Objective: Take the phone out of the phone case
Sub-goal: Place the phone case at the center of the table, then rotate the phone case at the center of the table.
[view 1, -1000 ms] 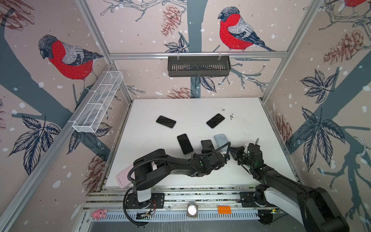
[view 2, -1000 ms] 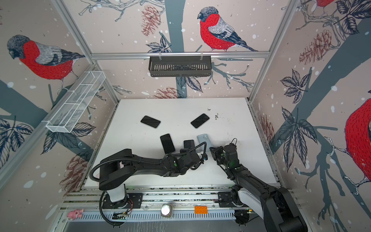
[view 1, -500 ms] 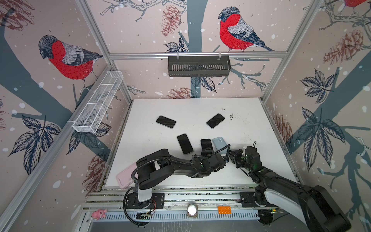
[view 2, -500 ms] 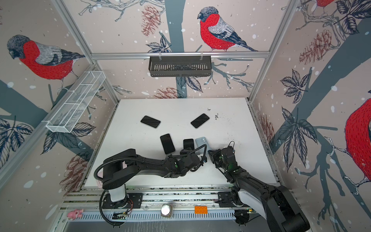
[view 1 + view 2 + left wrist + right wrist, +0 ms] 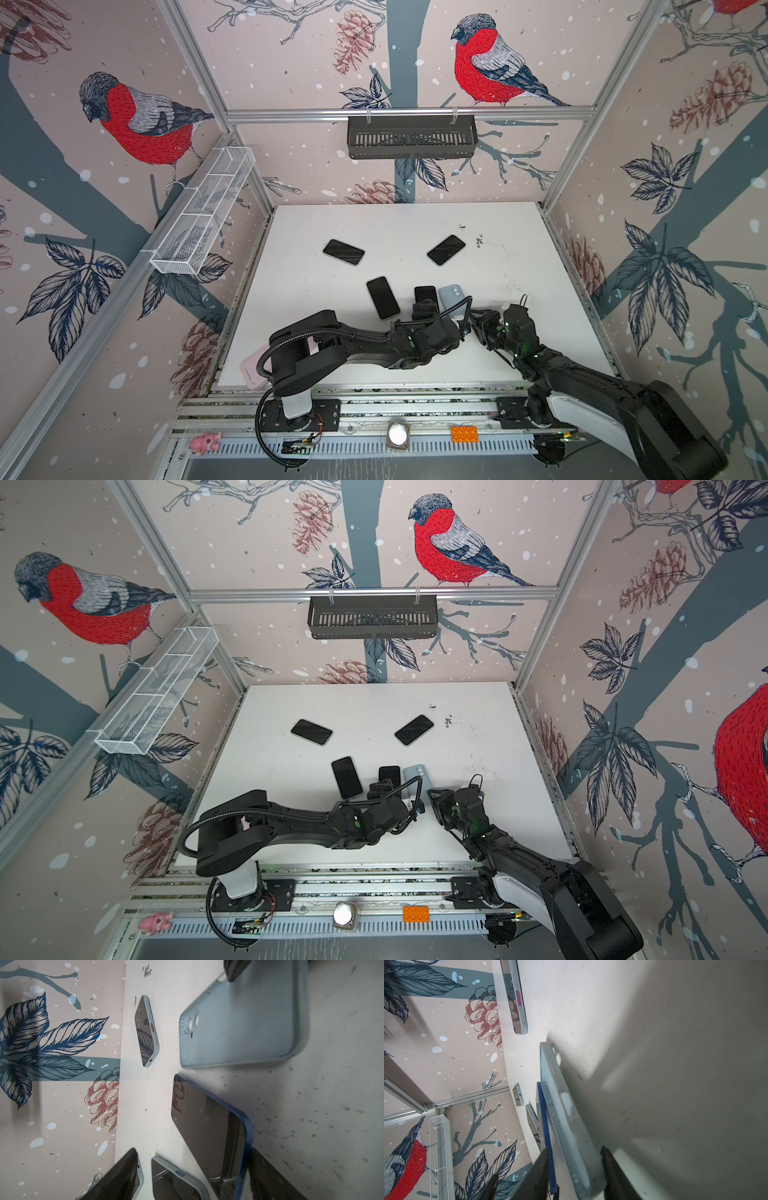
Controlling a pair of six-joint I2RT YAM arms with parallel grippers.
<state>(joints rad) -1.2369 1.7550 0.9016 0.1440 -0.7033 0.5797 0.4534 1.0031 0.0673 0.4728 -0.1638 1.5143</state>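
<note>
We count four phones [image 5: 343, 252] [image 5: 446, 249] [image 5: 382, 297] [image 5: 426, 293] lying screen up on the one white bench [image 5: 415, 224], plus one pale blue case [image 5: 451, 293] and one pink case [image 5: 252, 368]. We also count two black arms [image 5: 357, 345] [image 5: 582, 382], one black basket [image 5: 411, 137], one white wire basket [image 5: 203, 216], one pink toy [image 5: 205, 441] and one orange brick [image 5: 464, 434].

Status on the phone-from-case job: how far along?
Looks done: the light-blue case lies on the table and seems empty, its side cutouts showing light; the blue-rimmed phone lies beside it, screen up. In hand: nothing, left gripper and right gripper both open. Left: withdraw both grippers.
</note>
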